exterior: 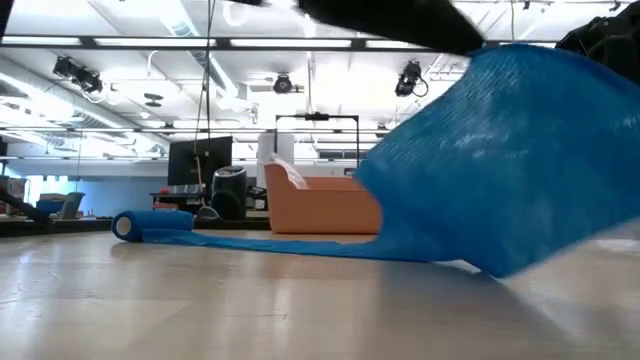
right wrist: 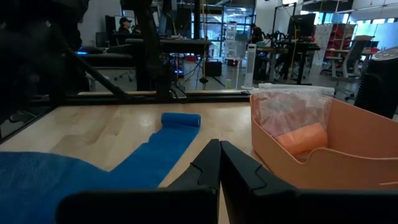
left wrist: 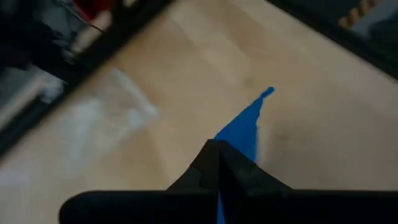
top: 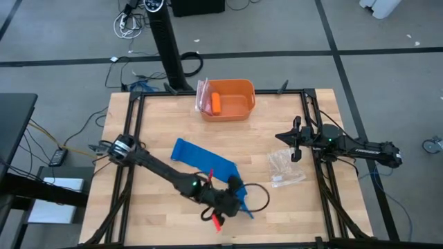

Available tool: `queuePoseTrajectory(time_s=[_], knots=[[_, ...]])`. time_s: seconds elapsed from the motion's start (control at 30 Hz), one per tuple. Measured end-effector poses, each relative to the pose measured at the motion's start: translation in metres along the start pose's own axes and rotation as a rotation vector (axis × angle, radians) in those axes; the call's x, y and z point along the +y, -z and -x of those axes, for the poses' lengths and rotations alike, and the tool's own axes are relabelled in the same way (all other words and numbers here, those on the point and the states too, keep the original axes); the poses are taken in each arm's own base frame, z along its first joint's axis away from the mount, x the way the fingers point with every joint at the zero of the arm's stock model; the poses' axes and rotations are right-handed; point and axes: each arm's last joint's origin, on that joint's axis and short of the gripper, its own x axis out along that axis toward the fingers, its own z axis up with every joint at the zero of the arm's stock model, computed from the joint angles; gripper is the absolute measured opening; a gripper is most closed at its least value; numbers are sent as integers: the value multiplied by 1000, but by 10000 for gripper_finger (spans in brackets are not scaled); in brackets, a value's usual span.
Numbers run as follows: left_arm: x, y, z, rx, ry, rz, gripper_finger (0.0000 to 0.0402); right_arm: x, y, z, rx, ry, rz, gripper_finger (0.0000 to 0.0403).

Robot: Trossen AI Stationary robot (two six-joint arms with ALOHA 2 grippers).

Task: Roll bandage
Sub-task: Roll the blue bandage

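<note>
The bright blue bandage [top: 204,162] lies slantwise on the wooden table. Its small rolled end [top: 178,147] is at the far left and also shows in the low view [exterior: 150,224] and the right wrist view [right wrist: 181,119]. My left gripper [top: 234,190] is shut on the bandage's other end, near the table's front middle. That end rises off the table in the low view [exterior: 500,150]. My right gripper [top: 294,143] is shut and empty at the table's right side, pointing toward the bandage. My left gripper pinches the bandage's unrolled end [left wrist: 244,132] between its two shut fingers [left wrist: 208,165]; a blue corner sticks out past the fingertips. The held end is lifted off the table. The strip slopes down from it and the rest lies flat on the table [exterior: 300,243].
An orange bin [top: 228,99] at the table's far middle holds a small orange cylinder [top: 217,102] and a clear plastic bag [top: 203,93]. Another crinkly clear bag [top: 285,168] lies right of the bandage, near my right gripper. Black frame rails [top: 320,166] run along the table's sides.
</note>
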Motion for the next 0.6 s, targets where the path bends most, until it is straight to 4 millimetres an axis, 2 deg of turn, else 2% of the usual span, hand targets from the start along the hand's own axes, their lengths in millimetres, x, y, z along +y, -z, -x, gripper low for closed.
queuePoseTrajectory(time_s=[0.13, 0.3, 0.53, 0.6], knots=[[28, 0, -4, -25, -31, -36, 1, 0, 0, 0, 0, 0, 0, 10], [54, 9, -11, -92, 21, -10, 1, 0, 0, 0, 0, 0, 0, 10], [57, 23, -37, -134, 46, -31, 1, 0, 0, 0, 0, 0, 0, 10], [57, 24, -38, -126, 42, -43, 1, 0, 0, 0, 2, 0, 0, 10]])
